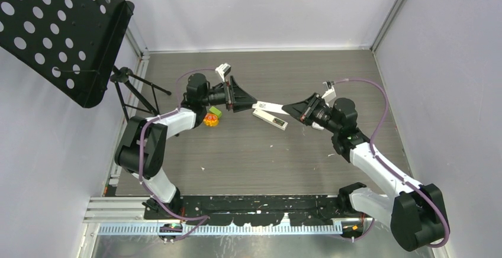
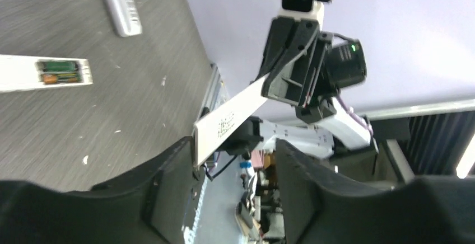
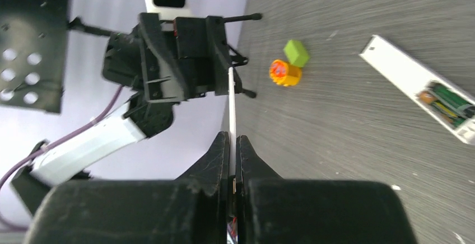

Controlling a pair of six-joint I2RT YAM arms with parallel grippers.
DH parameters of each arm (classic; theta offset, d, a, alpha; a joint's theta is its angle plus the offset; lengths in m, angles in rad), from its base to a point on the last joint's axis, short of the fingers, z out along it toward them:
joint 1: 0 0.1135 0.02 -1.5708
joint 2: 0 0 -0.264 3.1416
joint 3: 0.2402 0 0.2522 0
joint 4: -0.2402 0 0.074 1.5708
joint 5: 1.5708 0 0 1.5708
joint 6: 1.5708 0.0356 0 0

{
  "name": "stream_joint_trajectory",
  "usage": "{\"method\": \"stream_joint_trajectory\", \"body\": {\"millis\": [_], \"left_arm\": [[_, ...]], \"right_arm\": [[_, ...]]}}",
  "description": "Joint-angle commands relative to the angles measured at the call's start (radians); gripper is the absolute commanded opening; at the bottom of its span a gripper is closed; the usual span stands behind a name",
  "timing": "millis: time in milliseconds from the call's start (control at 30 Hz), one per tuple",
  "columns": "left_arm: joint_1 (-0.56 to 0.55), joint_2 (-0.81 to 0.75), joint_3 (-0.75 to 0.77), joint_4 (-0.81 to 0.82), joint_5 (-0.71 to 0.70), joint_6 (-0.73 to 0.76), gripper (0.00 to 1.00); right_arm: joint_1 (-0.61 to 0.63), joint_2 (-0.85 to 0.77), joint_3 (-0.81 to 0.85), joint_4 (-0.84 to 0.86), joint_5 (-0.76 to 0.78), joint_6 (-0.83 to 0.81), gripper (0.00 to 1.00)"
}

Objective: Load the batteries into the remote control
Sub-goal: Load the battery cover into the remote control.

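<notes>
The right tool (image 1: 293,109) is clamped tight on one end of a thin white strip (image 1: 265,105), which it holds up off the tabletop (image 1: 237,157); the strip's other end reaches between the fingers (image 2: 168,182) of the left tool (image 1: 244,99), which stand wide apart, the strip lying close against one of them; below the strip a white remote (image 1: 270,119) lies flat on the tabletop with its compartment open at one end; the batteries (image 3: 448,101) sit inside that compartment, side by side, one greenish and one brownish showing; an orange-and-green toy (image 1: 212,118) rests near the left arm; the left wrist view shows a second white remote (image 2: 120,3) further off on the tabletop.
</notes>
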Motion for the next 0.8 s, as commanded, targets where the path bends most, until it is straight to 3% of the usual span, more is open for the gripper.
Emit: {"method": "stream_joint_trajectory", "body": {"millis": [0,100,200,567,767], "left_arm": [[0.02,-0.057,0.065,-0.364,-0.191,0.283,0.61],[0.02,-0.053,0.123,-0.634,-0.398,0.467,0.66],[0.02,-0.023,0.146,-0.706,-0.529,0.536,0.7],[0.014,0.13,0.137,-0.536,-0.55,0.515,0.8],[0.012,0.145,0.109,-0.505,-0.561,0.526,0.95]], "right_arm": [[-0.004,0.011,0.037,-0.156,0.174,-0.058,0.0],[-0.004,0.036,0.017,-0.182,0.271,-0.019,0.0],[-0.004,0.097,0.008,-0.161,0.318,0.052,0.0],[0.081,0.474,0.039,0.279,0.353,0.188,0.0],[0.086,0.563,0.036,0.357,0.399,0.225,0.0]]}}
